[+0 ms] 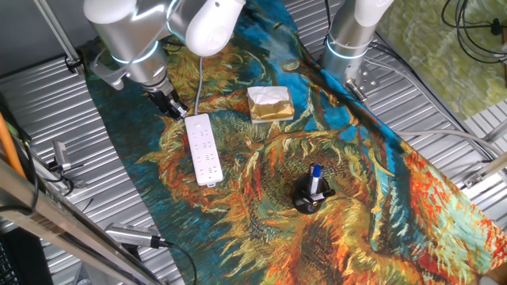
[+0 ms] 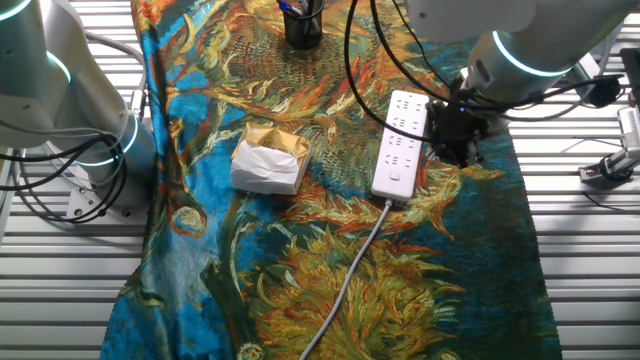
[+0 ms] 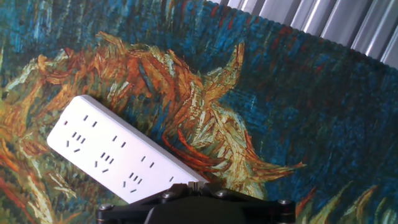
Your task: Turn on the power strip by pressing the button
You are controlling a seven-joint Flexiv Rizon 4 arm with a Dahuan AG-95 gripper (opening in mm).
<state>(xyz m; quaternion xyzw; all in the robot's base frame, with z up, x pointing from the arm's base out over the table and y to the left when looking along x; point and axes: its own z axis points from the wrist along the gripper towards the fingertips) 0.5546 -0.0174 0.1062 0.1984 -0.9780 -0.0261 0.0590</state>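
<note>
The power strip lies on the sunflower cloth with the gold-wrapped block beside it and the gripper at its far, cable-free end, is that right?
Not quite: the gripper is at the cable end of the power strip, as one fixed view shows. The gold-wrapped block does lie beside it on the sunflower cloth.

The silver arm is reaching down from the far left of one fixed view, its wrist tilting toward the table. The black gripper is hanging low at its end, fingers pointing downward and slightly right.
</note>
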